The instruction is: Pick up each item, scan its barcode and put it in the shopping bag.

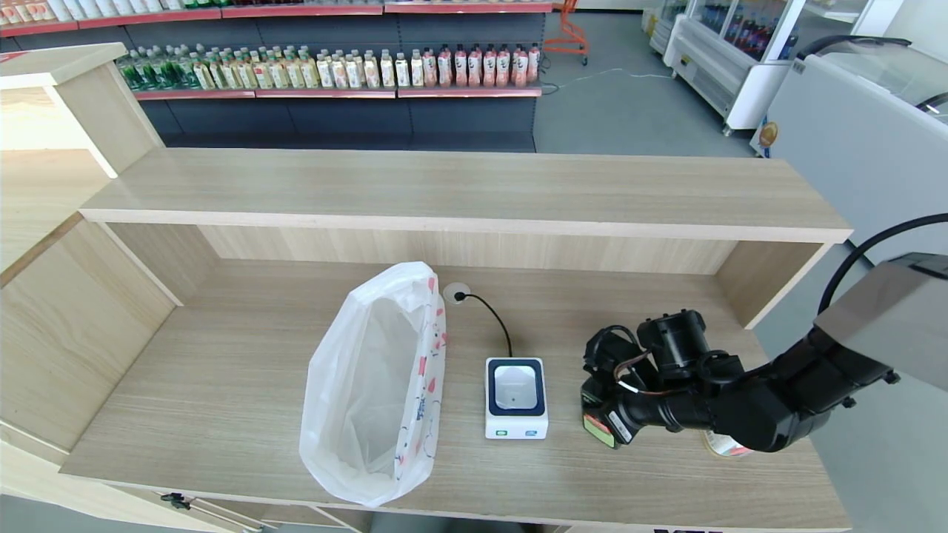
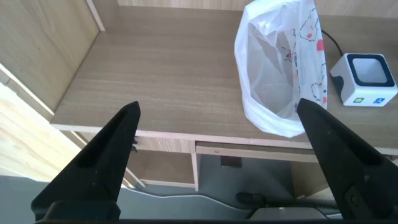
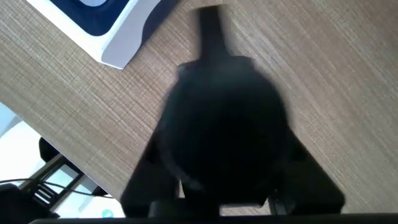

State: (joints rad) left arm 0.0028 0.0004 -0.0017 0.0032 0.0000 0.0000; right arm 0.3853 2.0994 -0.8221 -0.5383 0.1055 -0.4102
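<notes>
A white plastic shopping bag stands open on the counter, its mouth facing up; it also appears in the left wrist view. To its right sits the white barcode scanner with a dark window, cabled to the back. My right gripper hangs just right of the scanner, closing on a dark round item with a green and red label. The scanner's corner lies close to it. My left gripper is open and empty, above the counter's front edge left of the bag.
A round white item with a red rim lies half hidden under the right arm near the front right. A raised wooden shelf runs along the back, with side walls at both ends. Bare counter stretches left of the bag.
</notes>
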